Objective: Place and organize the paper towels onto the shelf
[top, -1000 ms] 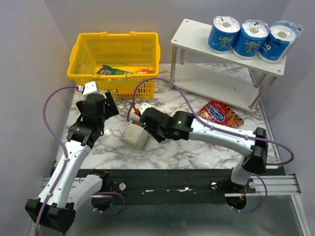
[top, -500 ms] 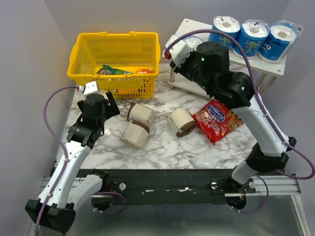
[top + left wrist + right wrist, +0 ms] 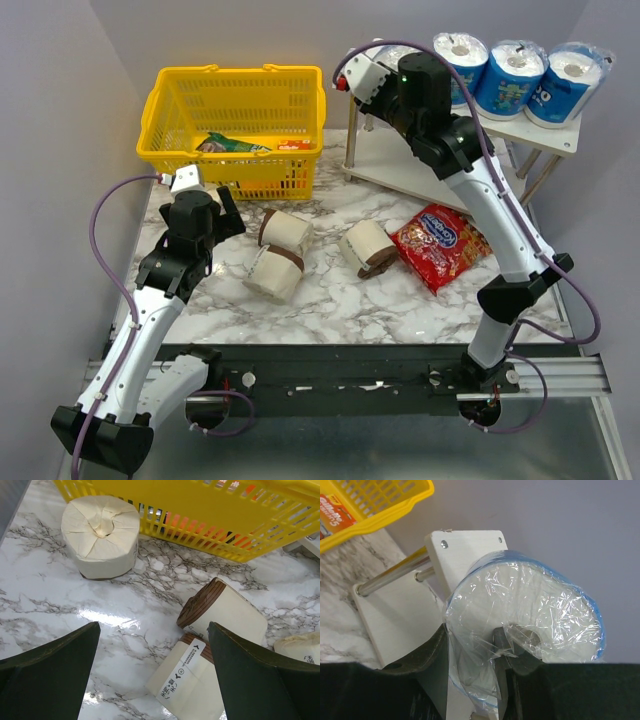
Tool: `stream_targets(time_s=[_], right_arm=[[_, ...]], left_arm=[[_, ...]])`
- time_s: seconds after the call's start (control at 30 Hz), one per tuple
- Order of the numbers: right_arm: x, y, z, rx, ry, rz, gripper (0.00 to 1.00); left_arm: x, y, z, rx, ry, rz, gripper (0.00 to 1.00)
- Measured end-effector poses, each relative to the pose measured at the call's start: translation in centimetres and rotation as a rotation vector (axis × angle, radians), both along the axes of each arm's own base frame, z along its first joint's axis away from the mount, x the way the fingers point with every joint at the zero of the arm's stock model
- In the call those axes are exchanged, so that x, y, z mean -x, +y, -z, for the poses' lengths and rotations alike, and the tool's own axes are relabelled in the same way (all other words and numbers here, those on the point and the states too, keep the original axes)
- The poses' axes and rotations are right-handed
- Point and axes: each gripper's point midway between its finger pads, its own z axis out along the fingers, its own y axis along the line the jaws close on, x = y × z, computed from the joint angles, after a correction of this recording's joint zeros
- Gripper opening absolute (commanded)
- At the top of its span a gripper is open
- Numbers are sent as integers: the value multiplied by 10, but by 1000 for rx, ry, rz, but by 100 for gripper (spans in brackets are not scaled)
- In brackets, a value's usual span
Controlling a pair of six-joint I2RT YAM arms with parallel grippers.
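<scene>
Treat the task as a little under half complete. Three blue-wrapped rolls [image 3: 510, 72] stand upright in a row at the right end of the top tier of the shelf [image 3: 430, 165]. The right gripper [image 3: 480, 652] is closed to a narrow gap on the fourth blue-wrapped roll [image 3: 520, 605]. One finger appears to sit in the core and the other outside the wrap, holding the roll at the left end of that same tier. You cannot tell from either view whether it rests on the board or hangs just above it, so do not count it as placed. All four cream rolls [image 3: 272, 272] lie on the table [image 3: 340, 300]. The upright cream roll [image 3: 100, 535] stands just beside the yellow basket [image 3: 240, 72], two lie close together to the right of the left gripper, and one lies just beside the red snack bag [image 3: 445, 243] (the bag is not part of the job). The left gripper [image 3: 152, 645] hangs above the table with its fingers spread as wide as they go and nothing between them. Judge the remaining work as releasing the fourth blue roll and then shelving the four cream rolls. No roll shows on the visible part of the lower tier.
</scene>
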Motion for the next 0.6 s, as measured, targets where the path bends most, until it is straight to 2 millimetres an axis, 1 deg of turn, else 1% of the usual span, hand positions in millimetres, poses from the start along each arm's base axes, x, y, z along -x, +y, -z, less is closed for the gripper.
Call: stream_targets(time_s=[0.13,0.27,0.47,0.57,0.6], right_arm=[[-7,-5,-6,-29,-18,-2,31],[-11,2,-5,-41,-21,-22,33],[-24,11,14,-23,7,-28,34],[-30,10,22,-12,21,-19,38],[-31,10,22,-13,18,-18,39]], left_arm=[[0,-1,0,2,-1,3,99],[0,-1,0,3,0,5,99],[0,-1,0,3,0,5,99],[0,-1,0,3,0,5,99],[0,-1,0,3,0,5,99]])
